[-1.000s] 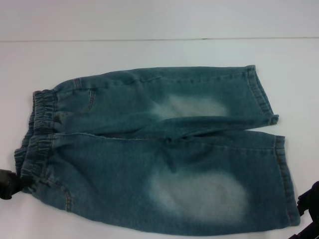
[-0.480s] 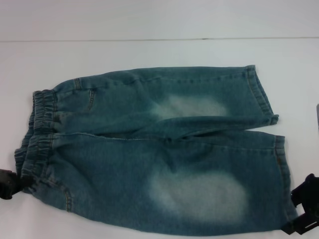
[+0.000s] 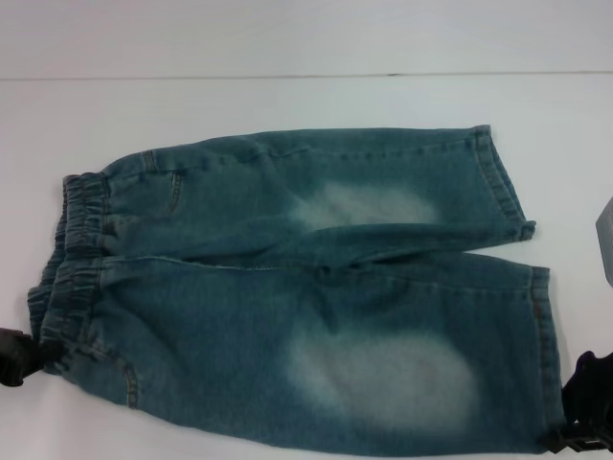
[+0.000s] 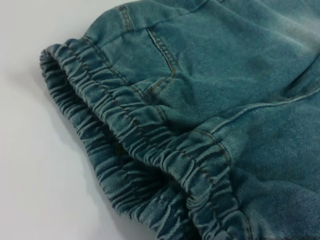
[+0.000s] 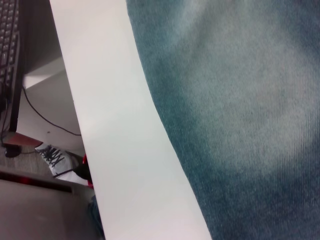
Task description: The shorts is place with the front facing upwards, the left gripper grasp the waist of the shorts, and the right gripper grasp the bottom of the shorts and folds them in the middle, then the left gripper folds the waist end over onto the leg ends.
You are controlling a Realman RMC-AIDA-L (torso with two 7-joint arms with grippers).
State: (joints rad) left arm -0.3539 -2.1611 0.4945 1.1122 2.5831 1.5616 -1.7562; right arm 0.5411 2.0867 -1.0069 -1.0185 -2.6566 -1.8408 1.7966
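Faded blue-green denim shorts (image 3: 306,287) flat, unfolded; black left gripper (image 3: 17,356) lower left, black right gripper (image 3: 586,407) lower right; jaw state unclear; both folds pending.

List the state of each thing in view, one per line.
shorts: spread flat, faded face up, unfolded
waist: ruffled, at the robot's left
leg ends: flat, at the right
left gripper: at the waist's near corner
right gripper: beside the near leg hem
table: white, under the shorts
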